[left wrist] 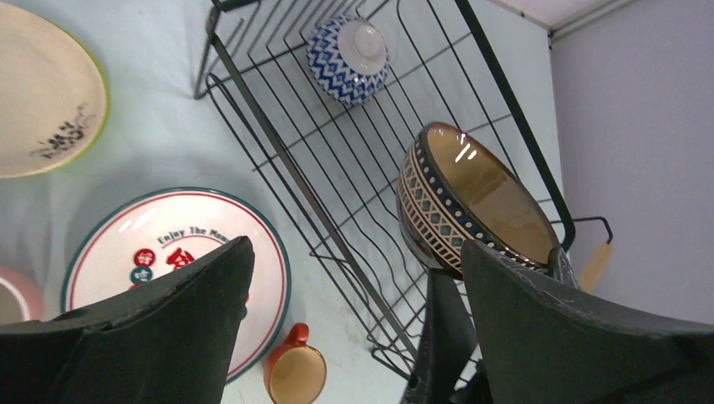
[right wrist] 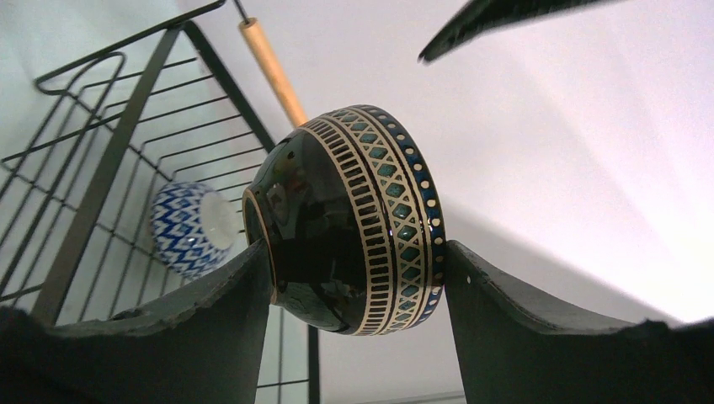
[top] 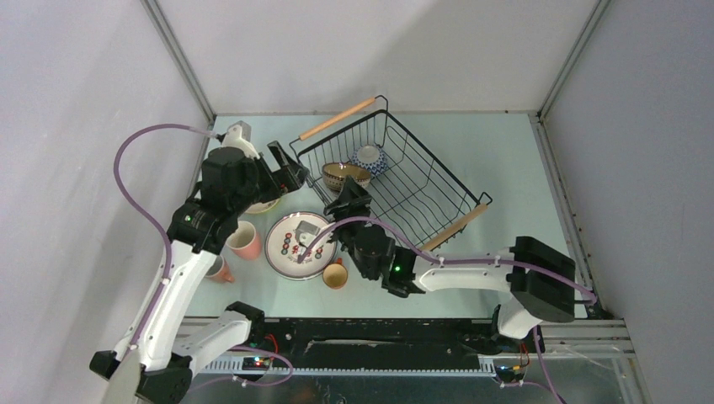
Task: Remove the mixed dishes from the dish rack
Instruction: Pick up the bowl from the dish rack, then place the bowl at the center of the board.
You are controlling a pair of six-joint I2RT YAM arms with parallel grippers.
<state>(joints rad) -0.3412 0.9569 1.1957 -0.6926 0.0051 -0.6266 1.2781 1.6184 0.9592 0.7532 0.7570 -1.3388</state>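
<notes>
Right gripper (right wrist: 355,249) partly open, clamped across the patterned bowl (top: 343,174), bowl held tipped above the dish rack (top: 412,181), off its wires, left gripper (left wrist: 355,248) fully open, empty, alongside the rack

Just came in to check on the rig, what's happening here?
Two robot arms are emptying a black wire dish rack. The right gripper is closed on a dark patterned bowl, held tilted above the rack. The left gripper hangs open beside the rack, holding nothing. A blue-and-white bowl lies in the rack. A green-rimmed plate, cream saucer, pink mug and small orange cup sit on the table.
</notes>
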